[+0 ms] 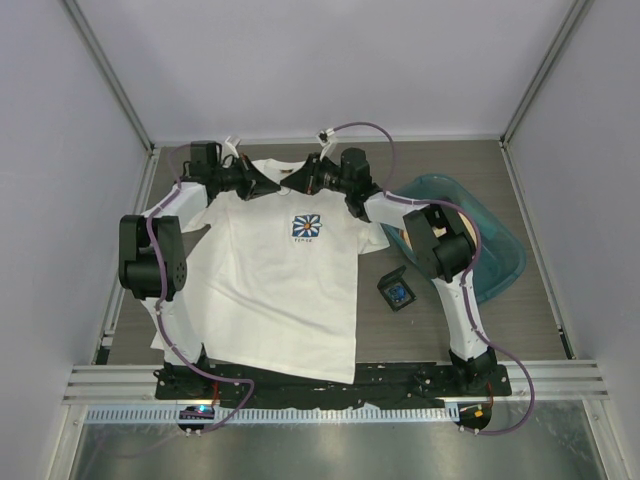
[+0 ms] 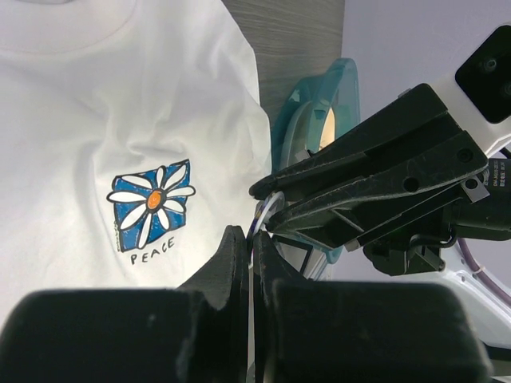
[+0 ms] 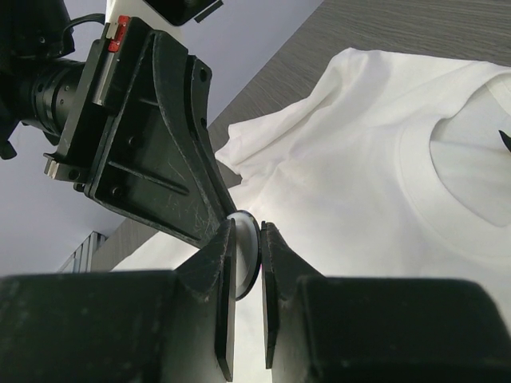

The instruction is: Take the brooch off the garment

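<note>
Looks down on the garment, a white T-shirt spread flat on the grey table; finds the blue-and-white flower print on the chest, in plain sight; can see the neck hole from above, just behind the tips of the left gripper and the right gripper, tip to tip at its front edge. Loses part of one sleeve under the left arm, and part of the teal tub behind the right arm; spots a small black box just beside the shirt's right edge, with something blue inside, too small to make out.

From the right wrist, shows the right gripper pinching the brooch, a small round disc held on edge between the two fingers, close by the shirt's neck; sees only a pale face and a dark rim, so cannot tell the true colour; hides the lower part of the disc behind the fingers. Puts the tip of the left gripper right against the disc, touching it.

From the left wrist, shows the left fingers pressed tight together, with just a thin pale strip in the crack, too thin to name; catches only a pale curved edge of the disc between the other pincer's tips.

Cannot tell about the pin: stuck in the cloth or free; cannot pick out the brooch at all from above.
</note>
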Available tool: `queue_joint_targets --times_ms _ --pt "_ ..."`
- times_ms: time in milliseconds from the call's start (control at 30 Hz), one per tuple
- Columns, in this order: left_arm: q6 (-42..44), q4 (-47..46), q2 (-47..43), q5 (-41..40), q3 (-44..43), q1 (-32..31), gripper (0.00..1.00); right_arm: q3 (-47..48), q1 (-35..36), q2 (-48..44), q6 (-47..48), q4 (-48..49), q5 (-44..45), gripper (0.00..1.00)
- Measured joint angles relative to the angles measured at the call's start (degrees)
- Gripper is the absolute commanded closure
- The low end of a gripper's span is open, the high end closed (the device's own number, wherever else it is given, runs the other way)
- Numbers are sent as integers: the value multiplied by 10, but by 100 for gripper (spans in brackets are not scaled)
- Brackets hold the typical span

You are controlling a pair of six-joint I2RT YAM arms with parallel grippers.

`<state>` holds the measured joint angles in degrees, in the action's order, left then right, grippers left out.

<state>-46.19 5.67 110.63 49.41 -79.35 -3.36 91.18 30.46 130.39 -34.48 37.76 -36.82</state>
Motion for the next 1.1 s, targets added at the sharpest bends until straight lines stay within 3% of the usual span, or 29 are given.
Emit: queue_joint_targets --times_ms 133,433,567,1100 --pt "0 0 0 -2 0 0 100 0 0 2 -10 3 2 77" --pt "0 2 0 6 -3 0 100 -3 -3 5 -37 25 -1 76" --pt "2 7 0 13 -8 -1 100 -5 -6 5 -39 36 -13 86" --pt "98 128 0 16 -69 -9 100 2 -21 14 -61 69 -90 94"
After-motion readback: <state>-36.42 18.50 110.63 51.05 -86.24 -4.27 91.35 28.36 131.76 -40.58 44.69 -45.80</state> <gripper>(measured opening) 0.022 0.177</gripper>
